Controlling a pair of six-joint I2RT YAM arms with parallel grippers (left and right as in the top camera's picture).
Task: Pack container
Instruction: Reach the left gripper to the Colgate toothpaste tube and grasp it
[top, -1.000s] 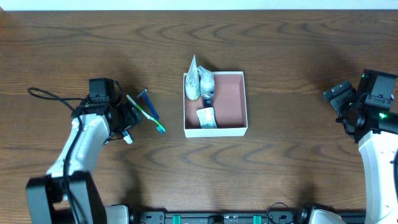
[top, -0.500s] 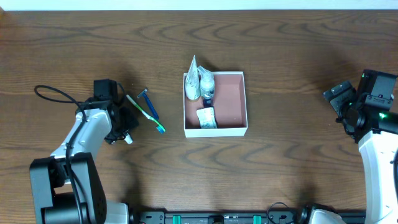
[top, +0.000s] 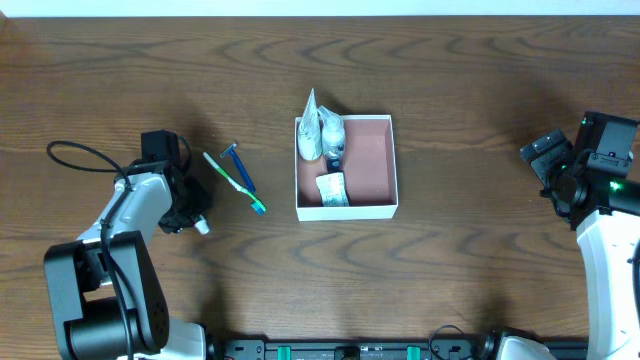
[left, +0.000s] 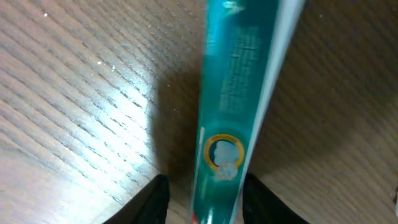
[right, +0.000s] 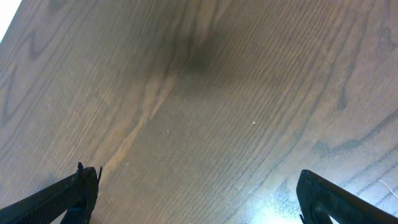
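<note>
Container (top: 371, 160) sits at the centre of the overhead view on the brown wooden desk (top: 480, 80), with its toiletries gathered in its left half: a white tube (top: 310, 118) leaning over the upper-left corner, a white bottle (top: 332, 130) beside it, and a small packet (top: 332, 189) lower down. Just left of it, a toothbrush (top: 236, 182) and a blue razor (top: 242, 170) lie side by side on the desk. At the left of the frame, the left end effector (left: 205, 202) is narrowed around a teal tube (left: 239, 93), one dark finger on each side; I cannot tell whether it actually grips. At the far right edge, the right end effector (right: 196, 183) stands wide apart over bare wood, holding nothing.
</note>
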